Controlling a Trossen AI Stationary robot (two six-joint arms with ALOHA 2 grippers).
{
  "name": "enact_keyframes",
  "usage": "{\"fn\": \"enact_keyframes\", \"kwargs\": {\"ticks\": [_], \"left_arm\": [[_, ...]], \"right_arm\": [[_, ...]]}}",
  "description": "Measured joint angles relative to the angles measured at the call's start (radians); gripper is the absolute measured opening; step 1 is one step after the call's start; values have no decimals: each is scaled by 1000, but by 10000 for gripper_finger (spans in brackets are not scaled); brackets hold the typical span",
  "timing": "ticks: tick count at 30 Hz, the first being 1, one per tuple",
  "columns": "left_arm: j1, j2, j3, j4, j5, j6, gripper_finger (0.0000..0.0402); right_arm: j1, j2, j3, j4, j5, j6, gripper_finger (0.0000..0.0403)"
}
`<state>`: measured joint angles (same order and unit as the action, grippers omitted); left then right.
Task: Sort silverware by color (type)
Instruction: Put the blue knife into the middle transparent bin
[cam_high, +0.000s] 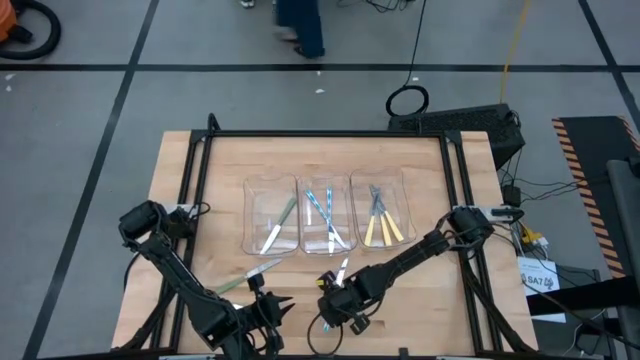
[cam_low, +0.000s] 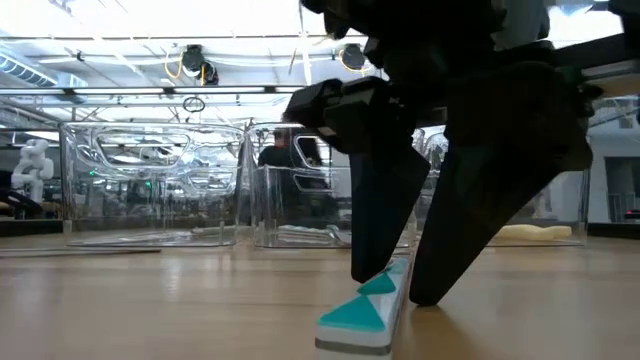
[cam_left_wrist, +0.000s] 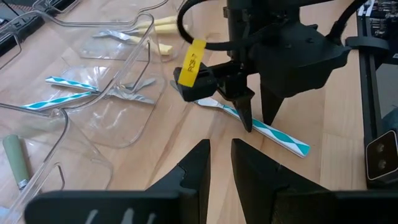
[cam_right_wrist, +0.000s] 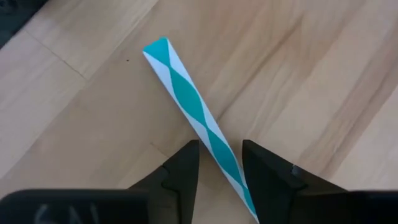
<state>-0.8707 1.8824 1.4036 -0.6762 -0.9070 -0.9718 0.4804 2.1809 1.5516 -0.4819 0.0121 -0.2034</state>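
Note:
A light-blue and white patterned utensil (cam_right_wrist: 186, 93) lies flat on the wood near the table's near edge (cam_high: 342, 268). My right gripper (cam_right_wrist: 221, 149) is open and points down over it (cam_low: 400, 285). One finger stands on each side of the handle, with the tips at table level. My left gripper (cam_left_wrist: 221, 146) is open and waits to the left (cam_high: 268, 305). A green-handled utensil (cam_high: 240, 280) lies on the table beside it. More silverware lies in three clear bins (cam_high: 325, 178): green in the left one, light-blue in the middle one, yellow in the right one. My right gripper comes from above, pointing down, with its fingers (cam_right_wrist: 186, 165) across the light-blue utensil's handle (cam_right_wrist: 214, 146), about midway along it. The utensil lies flat on the table. I cannot tell whether either finger touches it.
The three bins stand side by side at the table's middle, beyond both grippers. A black frame (cam_high: 200, 190) borders the tabletop. Bare wood lies on both sides of the bins. A person's legs (cam_high: 300, 25) show on the floor beyond the far edge.

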Motion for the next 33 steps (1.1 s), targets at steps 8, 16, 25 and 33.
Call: {"fn": "enact_keyframes", "kwargs": {"ticks": [8,16,25,33], "left_arm": [[0,0,0,0,0,9,74],[0,0,0,-1,0,9,74],[0,0,0,-1,0,8,74],[0,0,0,0,0,4,74]], "right_arm": [[-10,7,-1,-2,-42,-7,77],[5,-13,-3,-5,-56,46,22],[63,-109,-10,-16,28,122,22],[120,-198,-8,-36,100,184,22]]}}
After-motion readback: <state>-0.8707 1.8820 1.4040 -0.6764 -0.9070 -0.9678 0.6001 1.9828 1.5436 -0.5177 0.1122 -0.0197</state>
